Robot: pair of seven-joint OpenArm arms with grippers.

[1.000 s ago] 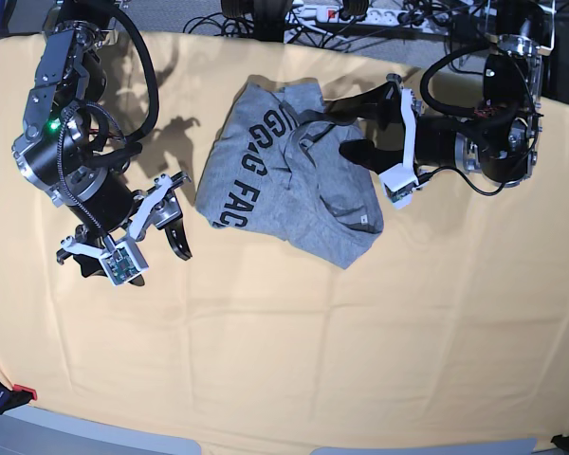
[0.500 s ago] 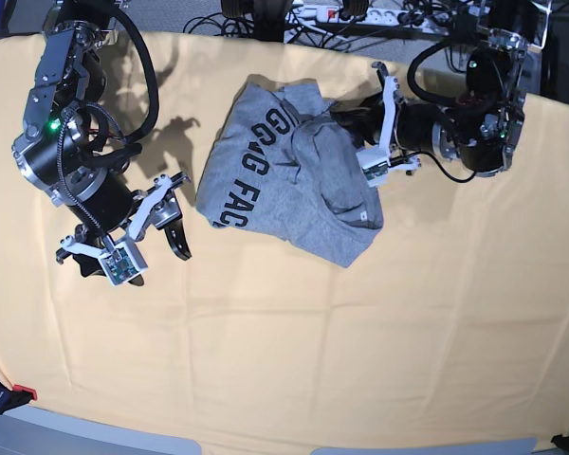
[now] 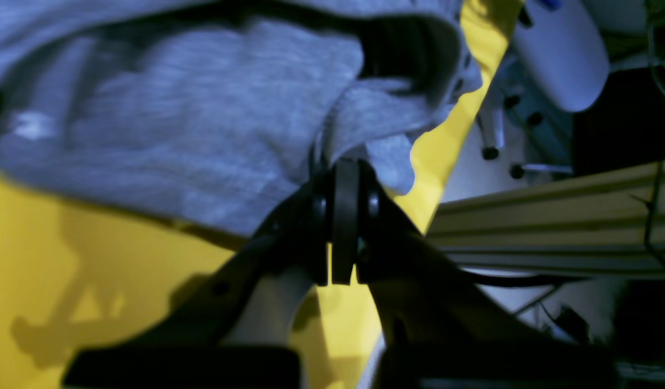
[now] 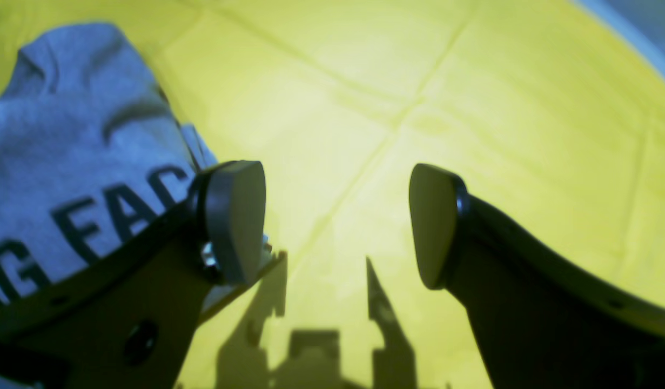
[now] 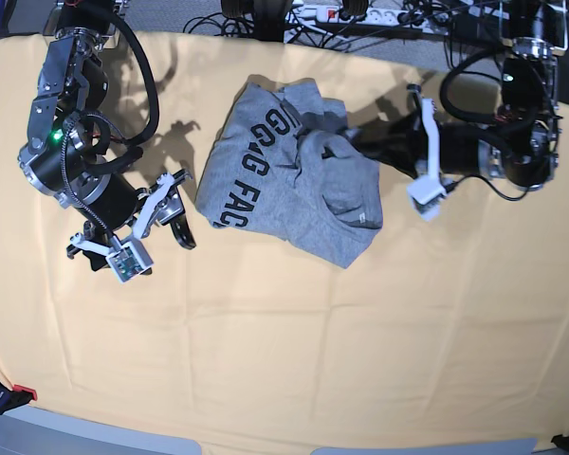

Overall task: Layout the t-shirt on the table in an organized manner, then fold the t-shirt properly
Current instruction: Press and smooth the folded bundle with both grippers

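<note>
The grey t-shirt (image 5: 275, 190) lies crumpled at the back middle of the yellow table (image 5: 313, 332), its dark lettering showing on its left part. My left gripper (image 5: 360, 144) reaches in from the right and is shut on the shirt's upper right edge. In the left wrist view the gripper (image 3: 344, 173) has its jaws pressed together, pinching a fold of the t-shirt (image 3: 175, 135) above the table (image 3: 67, 243). My right gripper (image 5: 178, 210) is open just left of the shirt. In the right wrist view this gripper (image 4: 335, 227) holds nothing, and the t-shirt (image 4: 67, 151) lies beside its left finger.
Cables and a power strip (image 5: 341, 14) run behind the table's far edge. An aluminium rail (image 3: 553, 216) shows past the table edge in the left wrist view. A red and black clamp (image 5: 0, 393) sits at the front left corner.
My left gripper closed on the shirt's upper right edge, and its arm then drew back to the right. The right arm shifted slightly, still open.
</note>
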